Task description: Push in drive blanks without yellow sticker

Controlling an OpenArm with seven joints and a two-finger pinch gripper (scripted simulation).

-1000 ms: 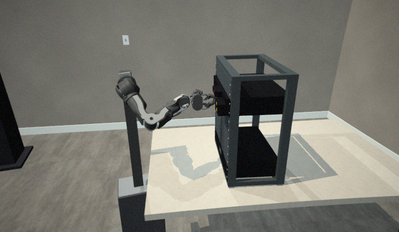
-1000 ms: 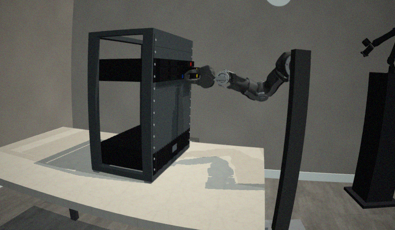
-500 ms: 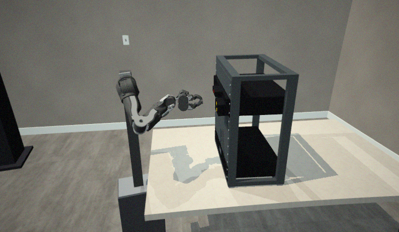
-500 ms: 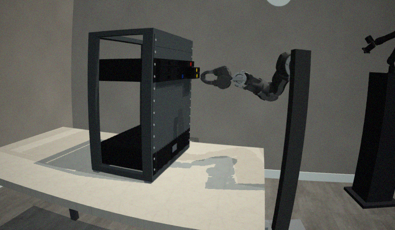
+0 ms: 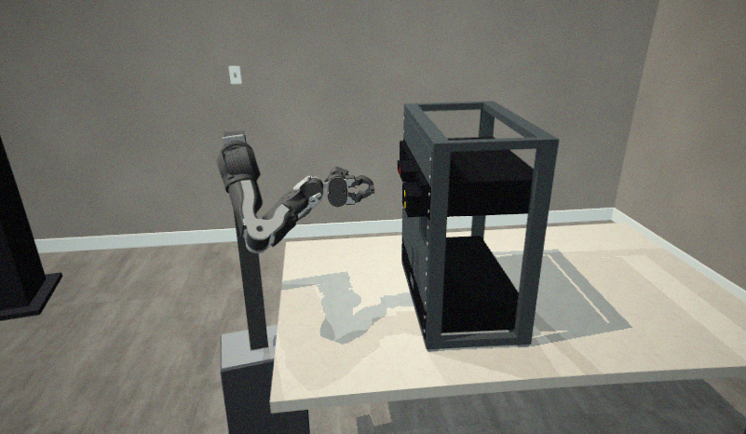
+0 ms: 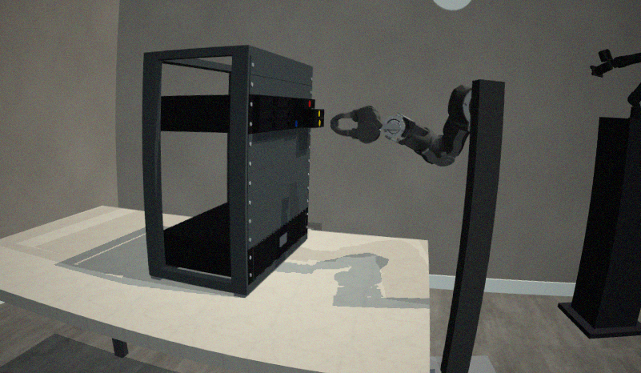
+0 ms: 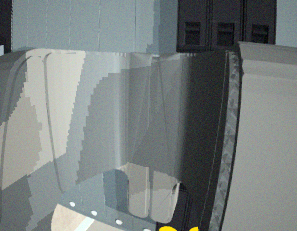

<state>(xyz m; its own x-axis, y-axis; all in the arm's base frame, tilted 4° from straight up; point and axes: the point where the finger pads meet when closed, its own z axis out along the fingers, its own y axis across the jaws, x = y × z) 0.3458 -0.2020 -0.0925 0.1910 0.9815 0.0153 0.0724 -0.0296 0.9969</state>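
Note:
The dark rack (image 5: 437, 242) (image 6: 238, 185) stands upright on the table (image 5: 364, 377) (image 6: 313, 333). Its black storage chassis (image 5: 488, 183) (image 6: 276, 113) sits in the upper bay. On its front I see a red sticker (image 5: 400, 169) (image 6: 309, 103), two yellow stickers (image 6: 318, 113) (image 6: 319, 122) on blanks that stand out furthest, and a blue sticker (image 6: 296, 123) further along the front. My gripper (image 5: 367, 185) (image 6: 334, 122) is shut and empty. It hangs in the air a short way in front of the yellow-sticker blanks, not touching the rack.
The arm's grey mounting post (image 5: 253, 302) (image 6: 475, 231) stands at the table's edge. A second black unit (image 5: 472, 285) (image 6: 197, 241) fills the rack's bottom bay. A black stand (image 5: 8, 258) (image 6: 614, 222) is on the floor away from the table.

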